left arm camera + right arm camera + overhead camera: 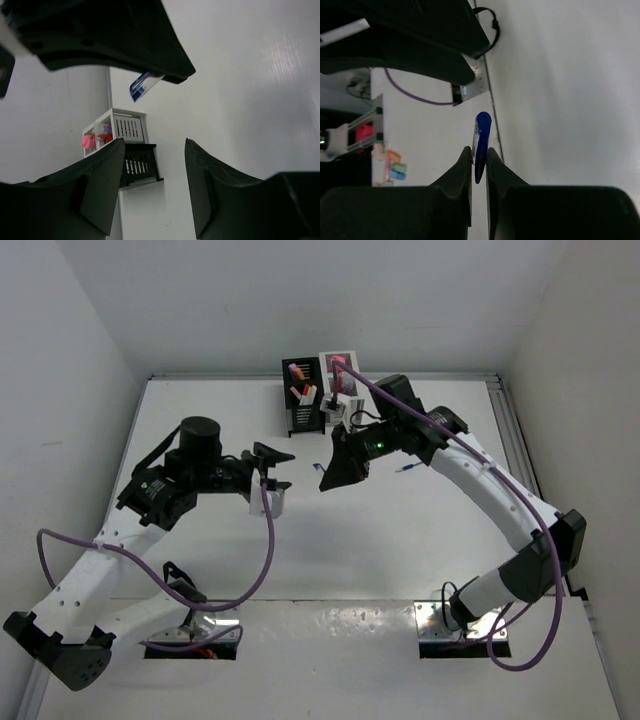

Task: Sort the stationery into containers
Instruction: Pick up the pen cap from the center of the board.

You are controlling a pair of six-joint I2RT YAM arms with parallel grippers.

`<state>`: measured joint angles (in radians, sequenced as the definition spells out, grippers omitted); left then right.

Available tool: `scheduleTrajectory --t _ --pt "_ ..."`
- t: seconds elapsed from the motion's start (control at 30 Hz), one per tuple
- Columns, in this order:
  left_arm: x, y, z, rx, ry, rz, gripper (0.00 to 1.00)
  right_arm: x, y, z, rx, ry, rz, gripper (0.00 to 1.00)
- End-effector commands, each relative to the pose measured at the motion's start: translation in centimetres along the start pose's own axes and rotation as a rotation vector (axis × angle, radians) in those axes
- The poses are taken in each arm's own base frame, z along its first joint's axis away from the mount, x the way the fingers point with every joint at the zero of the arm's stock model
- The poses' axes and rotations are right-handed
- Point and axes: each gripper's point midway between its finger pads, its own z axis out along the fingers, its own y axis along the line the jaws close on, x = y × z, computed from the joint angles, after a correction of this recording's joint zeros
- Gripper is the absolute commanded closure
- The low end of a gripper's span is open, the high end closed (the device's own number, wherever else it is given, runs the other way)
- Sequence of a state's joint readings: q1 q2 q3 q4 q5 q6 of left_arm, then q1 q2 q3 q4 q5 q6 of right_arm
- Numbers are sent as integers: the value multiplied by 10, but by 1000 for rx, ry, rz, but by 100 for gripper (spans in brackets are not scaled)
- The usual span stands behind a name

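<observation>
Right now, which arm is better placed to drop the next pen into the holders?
Right. The right hand is shut on a blue pen, in front of the black holder and the white holder. The left hand is open and holds nothing.

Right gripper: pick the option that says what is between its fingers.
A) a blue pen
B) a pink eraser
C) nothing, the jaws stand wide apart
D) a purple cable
A: in the right wrist view the right gripper has its fingers closed on a blue pen, whose rounded end sticks out past the fingertips.
</observation>
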<state>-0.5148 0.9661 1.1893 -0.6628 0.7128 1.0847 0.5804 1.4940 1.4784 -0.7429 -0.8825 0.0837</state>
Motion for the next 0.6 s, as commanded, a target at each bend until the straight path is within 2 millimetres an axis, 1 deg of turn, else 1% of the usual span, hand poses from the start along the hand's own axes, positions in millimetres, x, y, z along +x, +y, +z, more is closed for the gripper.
scheduleTrajectory --t 0.0,0.07,0.17,0.33,0.4,0.5,0.57 --pt "-9 -2 10 36 -26 213 43 -8 29 3 -128 16 83 100" --pt "-10 2 13 16 -21 228 44 -7 30 6 -143 27 119 100" --pt "-12 2 20 1 -18 253 44 -4 31 13 -164 40 154 100" --pt "-17 -6 26 17 -19 298 43 -4 31 20 -195 48 209 100" --pt "-19 -11 28 31 -26 309 43 -8 29 21 -202 44 219 100" --pt "-18 -15 33 41 -24 317 43 -10 32 24 -216 48 220 100" --pt "-21 -15 34 40 -33 328 43 -10 33 26 -222 52 222 100"
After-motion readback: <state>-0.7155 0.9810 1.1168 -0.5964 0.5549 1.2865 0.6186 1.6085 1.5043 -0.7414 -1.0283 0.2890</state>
